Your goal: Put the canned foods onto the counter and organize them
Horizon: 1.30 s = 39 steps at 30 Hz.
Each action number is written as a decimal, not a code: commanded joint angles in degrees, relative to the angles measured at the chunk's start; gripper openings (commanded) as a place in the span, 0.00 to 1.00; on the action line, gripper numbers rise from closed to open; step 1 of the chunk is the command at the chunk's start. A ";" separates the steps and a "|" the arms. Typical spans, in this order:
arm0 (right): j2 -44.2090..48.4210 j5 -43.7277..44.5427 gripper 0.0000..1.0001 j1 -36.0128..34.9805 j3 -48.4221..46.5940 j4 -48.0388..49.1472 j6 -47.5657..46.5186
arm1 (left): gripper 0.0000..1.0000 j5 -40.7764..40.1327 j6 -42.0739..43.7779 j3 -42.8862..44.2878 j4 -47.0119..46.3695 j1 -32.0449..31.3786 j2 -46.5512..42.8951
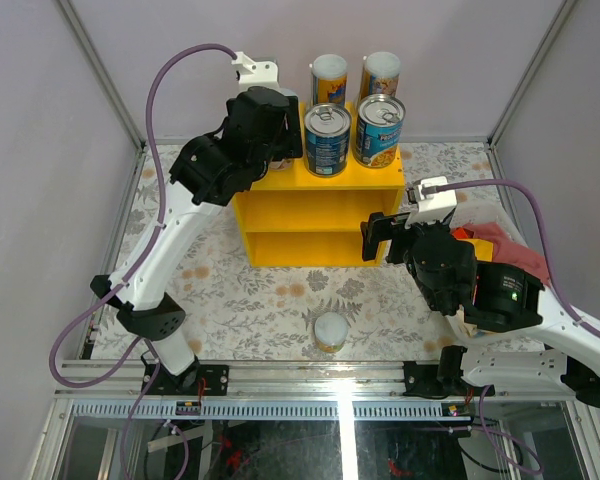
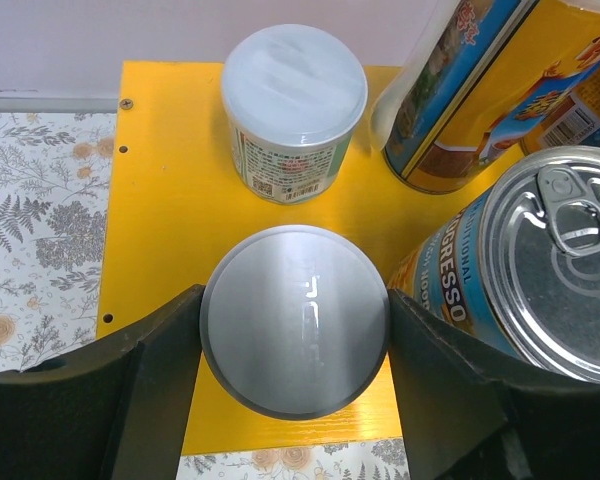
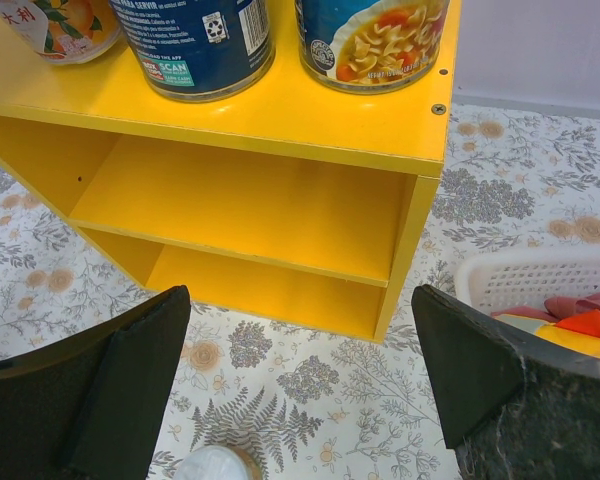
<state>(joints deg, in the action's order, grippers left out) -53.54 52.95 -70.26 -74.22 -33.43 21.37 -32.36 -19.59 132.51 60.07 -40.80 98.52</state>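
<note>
The yellow counter [image 1: 315, 210] stands mid-table. On its top are two tall cans [image 1: 329, 80] [image 1: 380, 72] at the back and two wide blue tins [image 1: 327, 140] [image 1: 379, 130] in front of them. My left gripper [image 1: 283, 135] is over the counter's left top. In the left wrist view it [image 2: 295, 345] is shut on a small grey-lidded can [image 2: 295, 320], with another small white-lidded can [image 2: 294, 105] behind it. I cannot tell whether the held can rests on the top. My right gripper [image 3: 300, 370] is open and empty, high before the counter [image 3: 280, 115]. A third small can [image 1: 331, 332] stands on the table.
A white basket [image 3: 540, 275] with red and orange cloth sits right of the counter, also in the top view [image 1: 500, 245]. Both counter compartments show nothing inside. The small can on the table shows at the bottom edge of the right wrist view [image 3: 212, 466].
</note>
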 commanded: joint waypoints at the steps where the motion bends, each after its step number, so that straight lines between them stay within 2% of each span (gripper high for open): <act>1: 0.10 0.48 0.99 -0.41 -0.40 3.02 -0.46 | 0.00 0.76 1.41 1.53 -3.97 0.54 -0.61; 5: 0.01 0.37 1.00 -0.41 -0.50 2.99 -0.37 | 0.05 1.14 1.41 1.32 -3.77 0.64 -0.56; 14: 0.00 0.14 1.00 -0.40 -0.51 2.91 -0.17 | 0.50 0.38 0.57 0.58 -2.67 0.67 -0.94; 24: -0.08 -0.05 0.99 -0.40 -0.67 2.77 -0.23 | 0.77 0.42 -0.29 -0.85 -2.54 0.71 -1.22; 28: -0.34 -0.26 0.99 -0.40 -0.76 2.90 -0.28 | 0.82 -0.12 -0.66 -0.92 -2.46 0.70 -1.53; 39: -1.12 -0.66 0.99 -0.41 -1.62 3.42 -1.12 | 0.83 -2.74 -2.06 -2.91 -5.60 0.63 -5.89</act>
<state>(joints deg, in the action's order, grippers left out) -54.48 52.40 -70.26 -74.22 -32.64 20.99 -32.67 -21.02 130.47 59.37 -40.69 96.64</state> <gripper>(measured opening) 0.994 0.830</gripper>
